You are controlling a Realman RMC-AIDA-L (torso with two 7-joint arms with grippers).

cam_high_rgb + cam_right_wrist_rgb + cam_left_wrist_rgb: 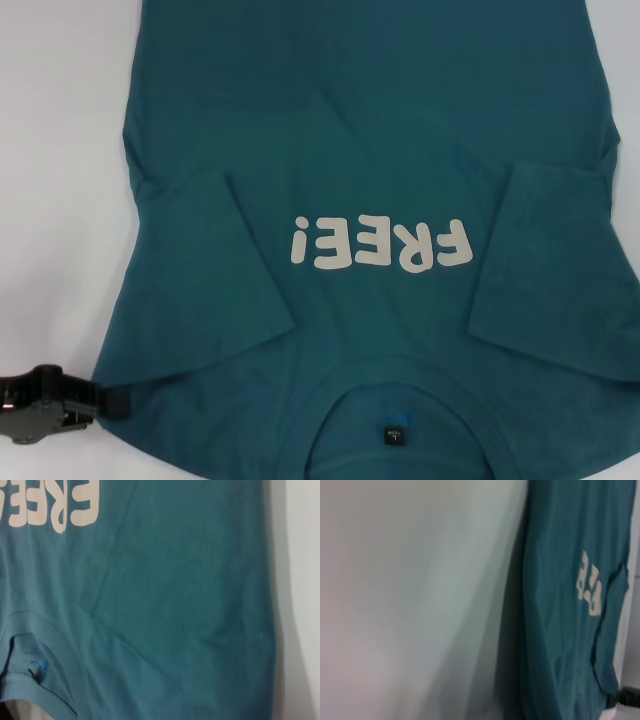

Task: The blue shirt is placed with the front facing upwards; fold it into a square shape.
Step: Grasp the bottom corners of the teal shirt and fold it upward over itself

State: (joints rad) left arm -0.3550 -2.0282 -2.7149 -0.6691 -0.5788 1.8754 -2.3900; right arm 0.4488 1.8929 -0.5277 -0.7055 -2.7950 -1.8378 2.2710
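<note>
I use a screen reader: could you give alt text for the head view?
A blue shirt lies front up, both sleeves folded inward, collar nearest the camera, pale "FREE!" lettering upside down. The left hand sits at its near left edge.

A: We log the left gripper (60,408) at the lower left edge of the head view, black, lying low and pointing toward frame centre.

B: Fingers?

A: Closed on the shirt's edge. The right arm appears nowhere in the head view.

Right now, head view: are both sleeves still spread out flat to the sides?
No. Both sleeves of the shirt lie folded inward over its front, flanking the FREE! lettering.
</note>
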